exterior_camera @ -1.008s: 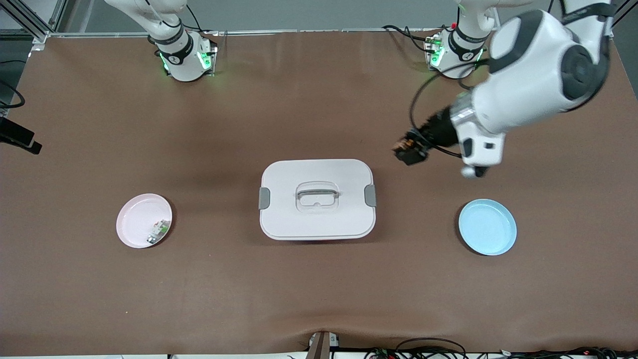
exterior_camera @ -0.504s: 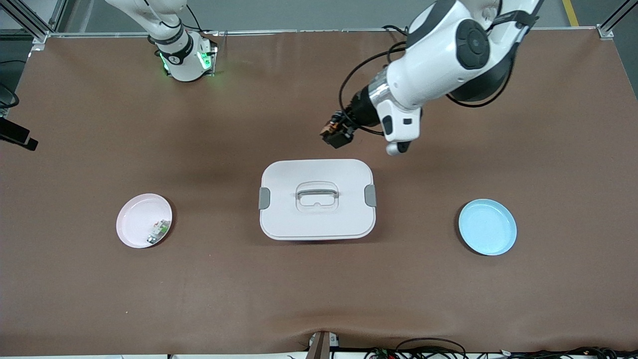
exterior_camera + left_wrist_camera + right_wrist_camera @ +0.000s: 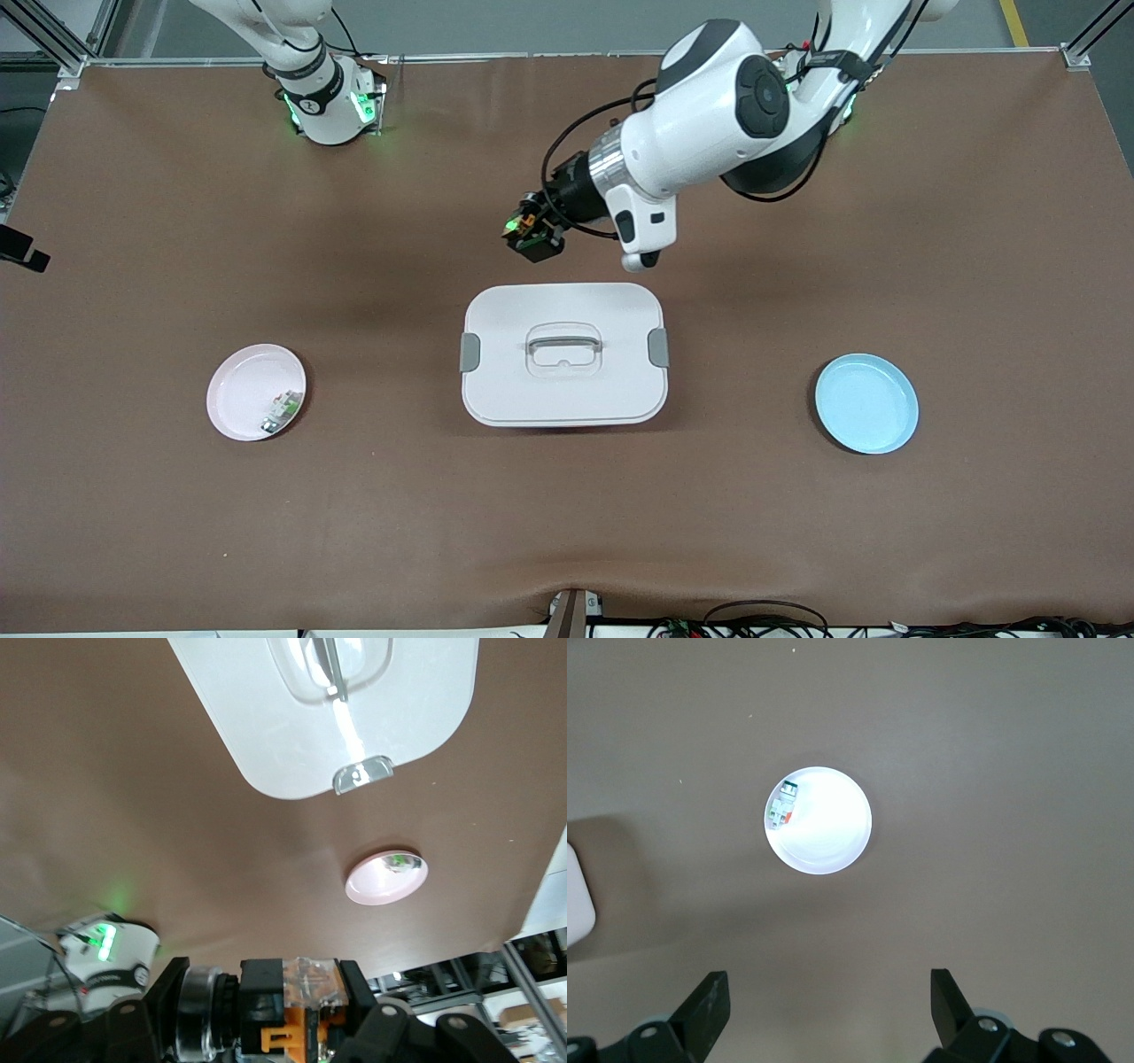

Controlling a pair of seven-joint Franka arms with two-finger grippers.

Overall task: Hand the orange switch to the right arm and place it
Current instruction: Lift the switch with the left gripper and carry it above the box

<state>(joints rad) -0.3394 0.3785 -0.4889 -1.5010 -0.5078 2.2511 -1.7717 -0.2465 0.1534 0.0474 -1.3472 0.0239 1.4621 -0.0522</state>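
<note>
My left gripper (image 3: 532, 234) is shut on the orange switch (image 3: 536, 244), a small black block with an orange section. It holds the switch in the air over the bare table just past the white lidded box (image 3: 563, 354), on the side toward the robots' bases. In the left wrist view the switch (image 3: 297, 1014) sits clamped between the black fingers (image 3: 376, 1028). My right gripper (image 3: 828, 992) is open and empty, high over the table with the pink plate (image 3: 833, 828) below it. The right gripper is mostly out of the front view.
The pink plate (image 3: 244, 390) toward the right arm's end holds a small white-and-green part (image 3: 282, 410). An empty blue plate (image 3: 866, 403) lies toward the left arm's end. The box has a handle on its lid and grey side clips.
My left arm has swung the switch from over the table near the blue plate toward the middle, now over the table beside the white box. The plates and box have not moved.
</note>
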